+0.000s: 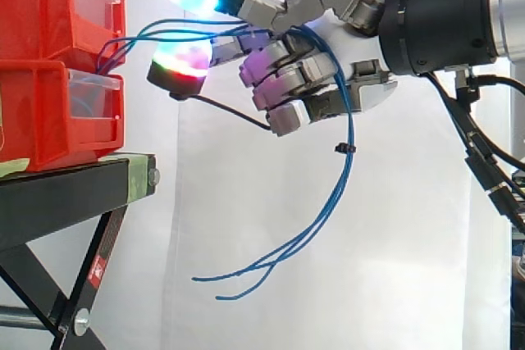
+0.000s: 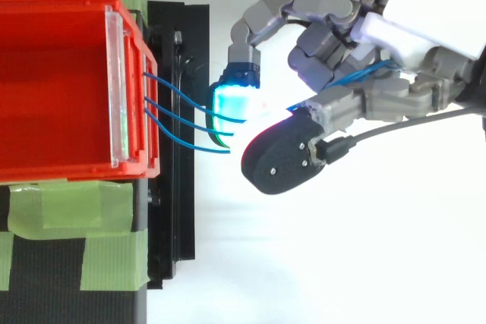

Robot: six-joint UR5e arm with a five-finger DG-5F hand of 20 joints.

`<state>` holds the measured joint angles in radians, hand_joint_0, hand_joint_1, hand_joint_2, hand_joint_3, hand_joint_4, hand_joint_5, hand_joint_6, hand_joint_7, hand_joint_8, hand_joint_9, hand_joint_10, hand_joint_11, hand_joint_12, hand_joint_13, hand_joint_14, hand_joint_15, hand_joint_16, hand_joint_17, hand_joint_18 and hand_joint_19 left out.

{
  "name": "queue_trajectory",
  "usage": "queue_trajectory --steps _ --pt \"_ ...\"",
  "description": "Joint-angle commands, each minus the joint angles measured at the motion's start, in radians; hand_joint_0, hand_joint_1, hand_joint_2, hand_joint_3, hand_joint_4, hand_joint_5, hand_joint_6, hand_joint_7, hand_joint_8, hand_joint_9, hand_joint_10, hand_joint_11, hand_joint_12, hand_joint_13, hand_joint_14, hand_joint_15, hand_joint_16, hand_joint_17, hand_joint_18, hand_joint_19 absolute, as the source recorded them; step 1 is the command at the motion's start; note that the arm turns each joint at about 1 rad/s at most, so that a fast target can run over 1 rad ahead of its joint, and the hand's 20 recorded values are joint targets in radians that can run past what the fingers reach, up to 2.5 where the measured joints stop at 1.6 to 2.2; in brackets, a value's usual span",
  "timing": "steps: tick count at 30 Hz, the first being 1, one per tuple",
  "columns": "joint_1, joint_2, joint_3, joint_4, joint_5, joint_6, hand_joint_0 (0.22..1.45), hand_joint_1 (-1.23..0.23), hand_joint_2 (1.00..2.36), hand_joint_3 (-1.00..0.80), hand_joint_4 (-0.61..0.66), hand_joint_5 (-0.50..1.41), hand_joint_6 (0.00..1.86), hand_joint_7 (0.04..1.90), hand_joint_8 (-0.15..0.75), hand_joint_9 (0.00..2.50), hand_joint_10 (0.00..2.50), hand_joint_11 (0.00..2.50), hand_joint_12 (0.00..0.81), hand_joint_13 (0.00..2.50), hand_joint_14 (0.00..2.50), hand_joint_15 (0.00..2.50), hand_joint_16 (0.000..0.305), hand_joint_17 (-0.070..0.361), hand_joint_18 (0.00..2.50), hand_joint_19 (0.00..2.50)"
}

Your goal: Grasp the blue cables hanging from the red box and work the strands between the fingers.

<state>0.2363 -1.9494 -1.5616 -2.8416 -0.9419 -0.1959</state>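
Grasp step looks done: hand curled round the cables, which run from the box through the fingers, tails hanging below. Next I'd roll strands between pads, no tugging.

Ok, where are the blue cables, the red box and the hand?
blue cables (image 1: 348,161): side view, on the hanging strands.
red box (image 2: 53,7): top view, on a side wall.
hand (image 1: 369,92): side view, on its white palm.
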Motion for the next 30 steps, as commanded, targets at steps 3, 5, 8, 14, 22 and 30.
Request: queue_trajectory --steps 3,5,8,14,22,30 --pt "0.000 0.000 0.000 0.002 0.000 -0.002 0.81 -0.79 1.00 -1.00 0.08 -0.10 1.18 0.77 0.390 1.14 2.50 2.50 0.511 1.57 2.50 1.43 0.065 0.145 1.85 1.02" --pt "0.000 0.000 0.000 0.002 0.000 0.000 0.84 -0.81 1.00 -1.00 0.09 -0.15 1.23 0.76 0.389 1.04 2.50 2.50 0.509 1.52 2.50 1.43 0.064 0.143 1.80 1.07" --pt "0.000 0.000 0.000 -0.001 0.000 0.001 0.93 -0.84 1.01 -0.87 0.10 -0.20 1.29 0.73 0.389 0.93 2.50 2.50 0.502 1.48 2.50 1.42 0.062 0.139 1.76 1.12" --pt "0.000 0.000 0.000 -0.001 -0.002 0.003 0.87 -0.78 1.00 -1.00 0.11 -0.20 1.30 0.71 0.393 0.90 2.50 2.46 0.498 1.45 2.50 1.36 0.061 0.138 1.73 1.07" --pt "0.000 0.000 0.000 -0.001 -0.002 0.003 1.00 -0.74 1.02 -0.43 0.09 -0.16 1.31 0.71 0.392 0.91 2.50 2.49 0.493 1.46 2.50 1.37 0.062 0.140 1.70 1.03" --pt "-0.002 0.000 0.000 -0.001 -0.002 0.003 1.04 -0.82 1.02 -0.25 0.10 -0.22 1.32 0.72 0.393 0.65 2.50 2.41 0.478 1.27 2.50 1.37 0.059 0.133 1.55 1.17"
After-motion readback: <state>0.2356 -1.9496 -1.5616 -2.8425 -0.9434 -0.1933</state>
